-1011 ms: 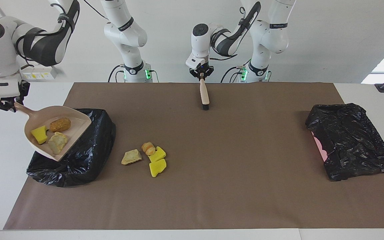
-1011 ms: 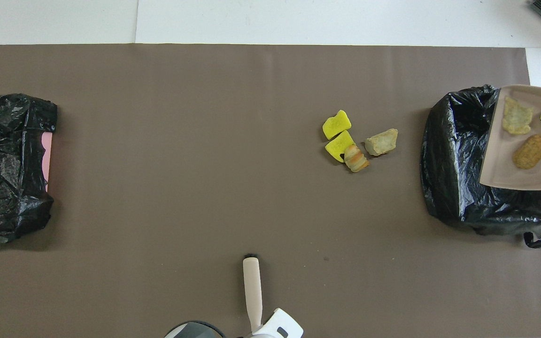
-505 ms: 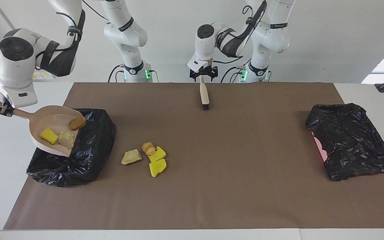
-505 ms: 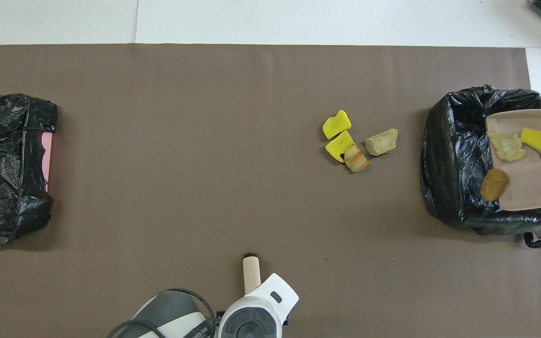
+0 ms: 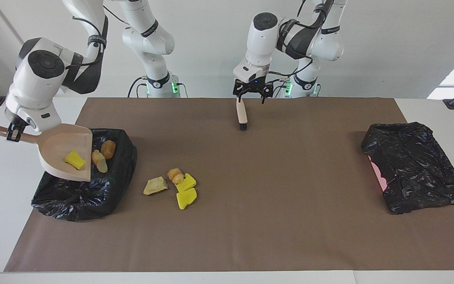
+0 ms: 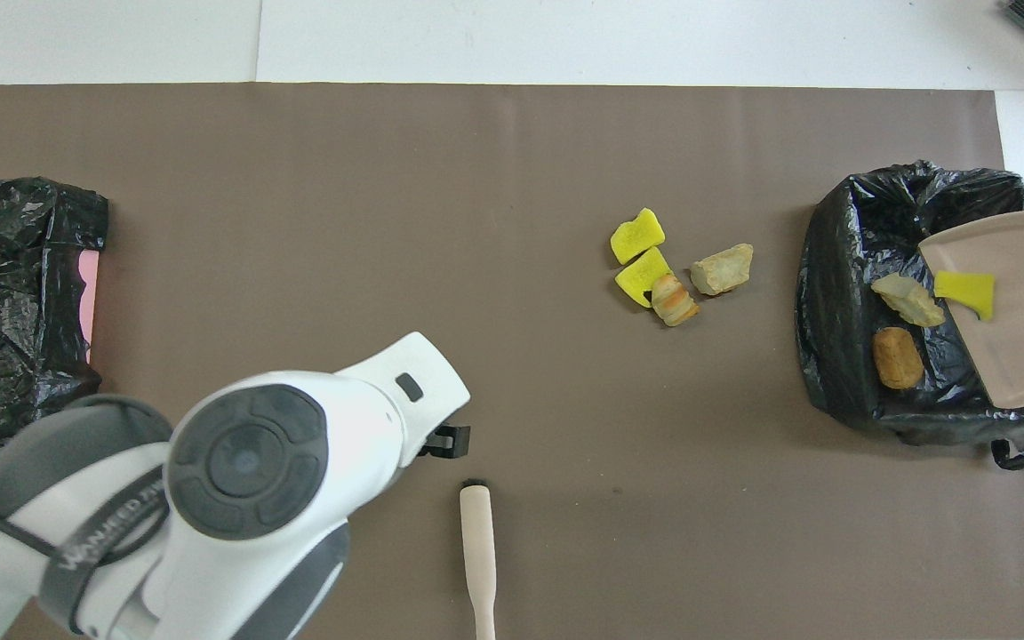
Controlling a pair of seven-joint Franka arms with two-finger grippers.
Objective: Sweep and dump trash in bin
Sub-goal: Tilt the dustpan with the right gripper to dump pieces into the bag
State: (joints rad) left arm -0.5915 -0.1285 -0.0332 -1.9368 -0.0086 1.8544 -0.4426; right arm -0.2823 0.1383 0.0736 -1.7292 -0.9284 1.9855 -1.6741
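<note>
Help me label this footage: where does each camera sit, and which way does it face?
Facing view: high across the table, looking at both arms, bases included; right gripper holds the dustpan.
Overhead view: high above the robots' end, looking steeply down; the left arm's wrist fills the bottom corner.
Shared: brush, bin, four scraps on the mat, seen half a turn apart.

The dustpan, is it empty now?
Not yet. One yellow sponge chunk is on the tipped dustpan; two brown lumps are already in the black-bagged bin.
</note>
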